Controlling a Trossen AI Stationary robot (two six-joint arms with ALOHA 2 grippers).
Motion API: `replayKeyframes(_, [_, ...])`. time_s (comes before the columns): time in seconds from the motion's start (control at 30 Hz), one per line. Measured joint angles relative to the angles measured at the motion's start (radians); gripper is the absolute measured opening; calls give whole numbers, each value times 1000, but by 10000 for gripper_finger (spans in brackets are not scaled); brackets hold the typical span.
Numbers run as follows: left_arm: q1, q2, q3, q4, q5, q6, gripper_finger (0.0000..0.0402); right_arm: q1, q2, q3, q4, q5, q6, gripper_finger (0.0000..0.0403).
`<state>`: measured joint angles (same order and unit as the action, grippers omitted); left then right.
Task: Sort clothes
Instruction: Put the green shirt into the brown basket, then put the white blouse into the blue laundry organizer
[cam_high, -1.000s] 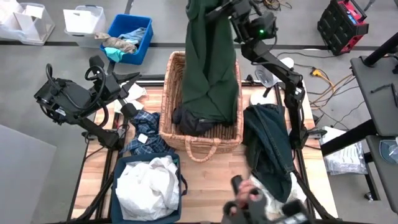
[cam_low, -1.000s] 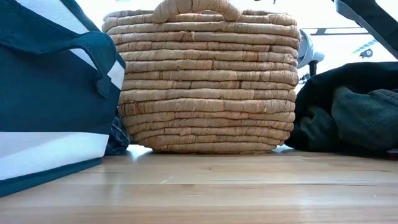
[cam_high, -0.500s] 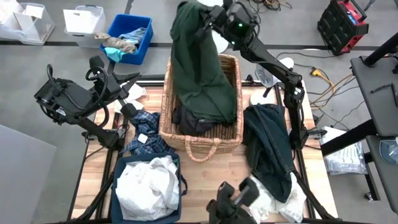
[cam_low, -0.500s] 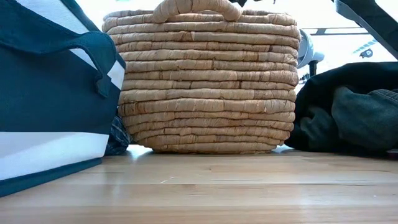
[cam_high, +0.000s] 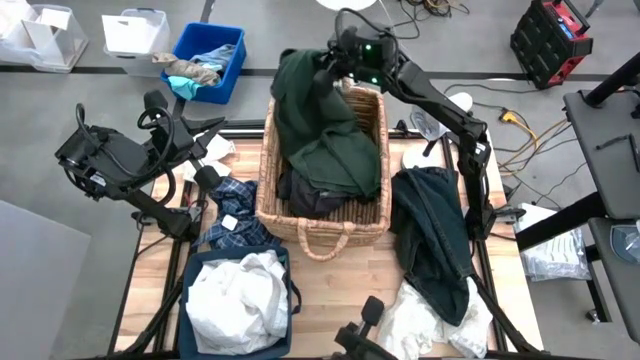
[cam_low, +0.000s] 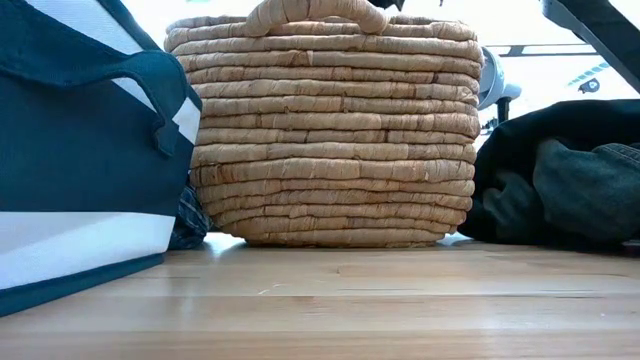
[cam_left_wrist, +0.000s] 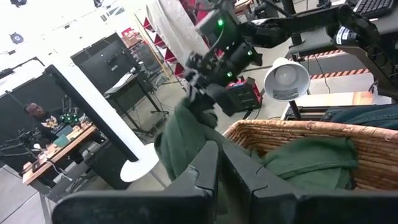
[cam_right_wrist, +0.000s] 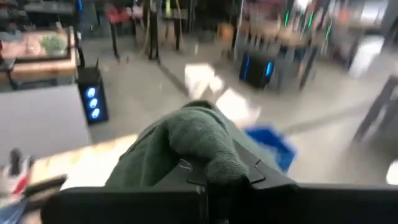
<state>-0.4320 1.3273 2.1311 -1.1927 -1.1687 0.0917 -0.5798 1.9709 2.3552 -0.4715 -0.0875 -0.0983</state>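
My right gripper (cam_high: 332, 62) is shut on a dark green garment (cam_high: 325, 130) above the far edge of the wicker basket (cam_high: 322, 235). The garment's lower part lies heaped inside the basket on a black garment (cam_high: 305, 195). My left gripper (cam_high: 205, 135) waits shut and empty at the table's left edge. A plaid garment (cam_high: 235, 215) lies on the table left of the basket. White garments (cam_high: 240, 295) fill the blue-and-white bag. A charcoal garment (cam_high: 435, 235) lies to the right of the basket, over a white one (cam_high: 425, 320). My right gripper pinches the green garment's bunched upper end (cam_right_wrist: 193, 140) between its two fingers, with several layers gathered. The fingers slant down from the far right, as the left wrist view shows (cam_left_wrist: 202, 84). The held end is lifted; the cloth hangs slack below it (cam_left_wrist: 180, 140) and runs down into the basket.
The basket (cam_low: 330, 130) stands mid-table, with the bag (cam_low: 90, 150) at its near left and the dark garment heap (cam_low: 560, 180) on its right. A blue bin of rags (cam_high: 210, 60) and a white bin (cam_high: 135, 35) stand on the floor beyond the far left corner.
My right gripper has come down and toward the table's left, still shut on the green garment. The garment, which hung long and straight above the basket, has sunk. More of it now lies folded in the basket, and its held top end is low over the far rim.
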Motion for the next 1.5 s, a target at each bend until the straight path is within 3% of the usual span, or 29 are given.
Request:
replayKeyframes(0.43, [0, 0, 0, 1, 0, 0, 0, 2, 48, -3, -446, -85, 143, 13])
replayKeyframes(0.8, [0, 0, 0, 2, 1, -5, 0, -1, 179, -4, -586, -96, 181, 19])
replayKeyframes(0.93, [0, 0, 0, -2, 1, -16, 0, 0, 196, -4, -592, -96, 188, 62])
replayKeyframes(1.07, [0, 0, -1, -37, 1, -49, 0, 1, 192, -4, -611, -96, 241, 132])
replayKeyframes(1.27, [0, 2, -8, -58, 2, -83, 0, -1, 100, 0, -624, -95, 263, 228])
replayKeyframes(1.5, [0, 15, -8, -58, 2, -76, 0, 15, -40, 1, -701, -96, 275, 276])
